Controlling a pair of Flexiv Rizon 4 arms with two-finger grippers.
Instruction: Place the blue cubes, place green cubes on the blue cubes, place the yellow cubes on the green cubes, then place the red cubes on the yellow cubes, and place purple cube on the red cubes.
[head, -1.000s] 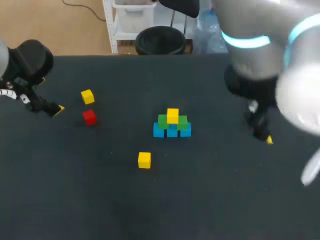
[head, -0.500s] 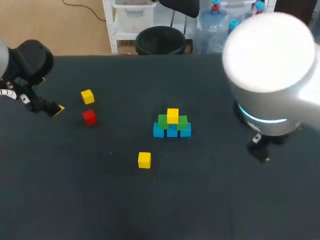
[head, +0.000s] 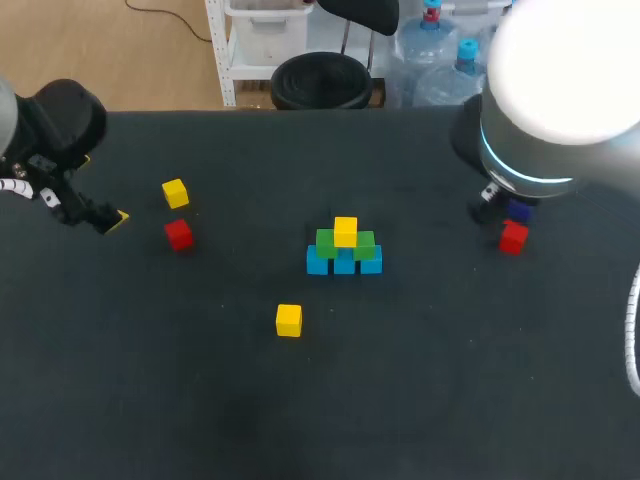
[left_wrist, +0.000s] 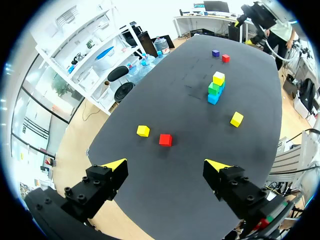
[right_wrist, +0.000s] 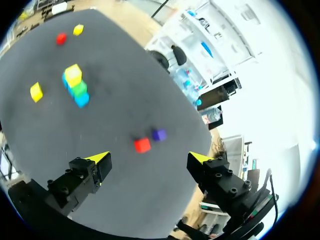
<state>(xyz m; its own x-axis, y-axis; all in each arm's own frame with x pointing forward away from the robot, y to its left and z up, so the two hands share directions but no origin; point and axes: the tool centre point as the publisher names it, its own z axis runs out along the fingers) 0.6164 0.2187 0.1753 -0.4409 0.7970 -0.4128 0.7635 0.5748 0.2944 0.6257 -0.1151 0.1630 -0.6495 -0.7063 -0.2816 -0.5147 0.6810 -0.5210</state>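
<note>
Right wrist view: red cube (right_wrist: 142, 145) fwd of hand (right_wrist: 148, 158).

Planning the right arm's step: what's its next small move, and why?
Probably lower the right end effector onto the red cube just ahead of it, beside the purple cube. It is open and empty, a yellow cube already tops the green cubes, and red comes next in the order.

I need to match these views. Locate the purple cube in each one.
Head view: purple cube at far right, partly hidden, next to a red cube.
Left wrist view: purple cube far beyond the stack, beside that red cube.
Right wrist view: purple cube beside it again.
Shared landmark: the red cube.
</note>
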